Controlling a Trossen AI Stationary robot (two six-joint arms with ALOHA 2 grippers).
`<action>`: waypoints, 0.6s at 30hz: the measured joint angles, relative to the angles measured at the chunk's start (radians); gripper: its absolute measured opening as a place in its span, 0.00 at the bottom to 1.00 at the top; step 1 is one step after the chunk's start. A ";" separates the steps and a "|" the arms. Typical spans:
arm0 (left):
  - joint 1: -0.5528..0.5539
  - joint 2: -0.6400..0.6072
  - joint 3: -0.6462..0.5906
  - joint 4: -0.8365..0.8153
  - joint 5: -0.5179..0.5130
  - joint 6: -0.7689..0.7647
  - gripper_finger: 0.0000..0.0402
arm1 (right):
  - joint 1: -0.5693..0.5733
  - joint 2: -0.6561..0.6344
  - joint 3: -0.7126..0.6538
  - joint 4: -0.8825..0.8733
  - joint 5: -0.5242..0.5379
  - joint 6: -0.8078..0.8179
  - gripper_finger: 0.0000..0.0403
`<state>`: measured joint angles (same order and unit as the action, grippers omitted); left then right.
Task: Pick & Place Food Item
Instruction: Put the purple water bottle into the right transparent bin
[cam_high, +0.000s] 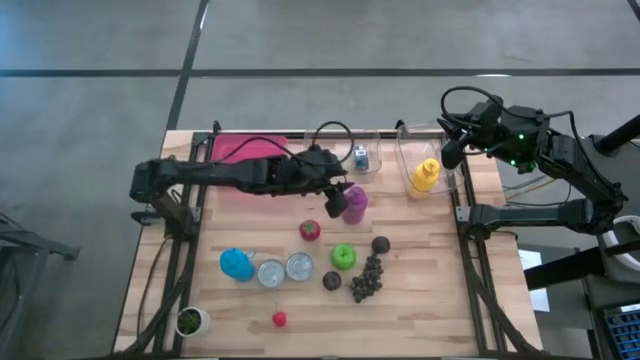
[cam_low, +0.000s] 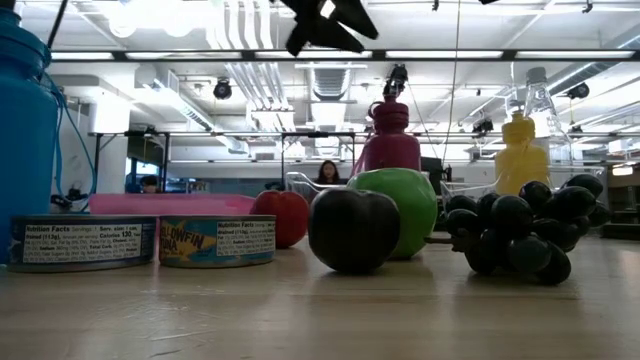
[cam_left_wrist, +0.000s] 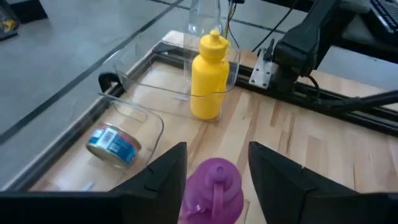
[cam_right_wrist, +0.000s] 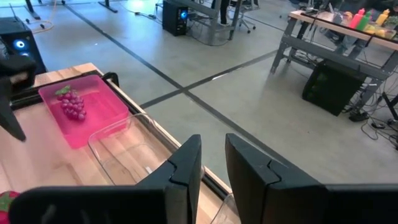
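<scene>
A purple bottle (cam_high: 354, 203) stands upright near the table's middle; it also shows in the left wrist view (cam_left_wrist: 214, 190) and the low view (cam_low: 390, 140). My left gripper (cam_high: 338, 196) is open and hovers just above it, one finger on each side of the cap (cam_left_wrist: 216, 169); it also shows in the low view (cam_low: 320, 25). I see no touch. A red fruit (cam_high: 311, 230), a green apple (cam_high: 343, 256), two dark plums (cam_high: 380, 245) and black grapes (cam_high: 367, 278) lie on the table. My right gripper (cam_high: 450, 152) waits at the far right corner, its fingers (cam_right_wrist: 186, 168) a narrow gap apart, empty.
A yellow bottle (cam_high: 424, 177) and a can (cam_high: 361, 158) sit in clear bins at the far edge. A pink tray (cam_high: 235, 150) holds purple grapes (cam_right_wrist: 73, 104). A blue bottle (cam_high: 236, 264), two cans (cam_high: 285, 269), a small red item (cam_high: 279, 319) and a white cup (cam_high: 190, 321) stand near the front.
</scene>
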<state>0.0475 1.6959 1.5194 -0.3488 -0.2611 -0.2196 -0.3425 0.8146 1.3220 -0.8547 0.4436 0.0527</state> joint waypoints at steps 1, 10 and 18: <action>0.000 -0.014 0.000 -0.005 0.000 0.009 0.41 | 0.000 0.000 0.000 0.000 0.000 0.000 0.17; 0.002 -0.174 -0.001 -0.116 -0.051 0.063 0.16 | 0.000 0.001 0.000 -0.001 -0.001 0.000 0.20; 0.002 -0.314 -0.054 -0.170 -0.061 0.066 0.02 | 0.000 0.051 -0.001 0.000 -0.193 -0.007 0.19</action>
<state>0.0494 1.3815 1.4653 -0.5186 -0.3218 -0.1532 -0.3428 0.8651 1.3212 -0.8547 0.2507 0.0461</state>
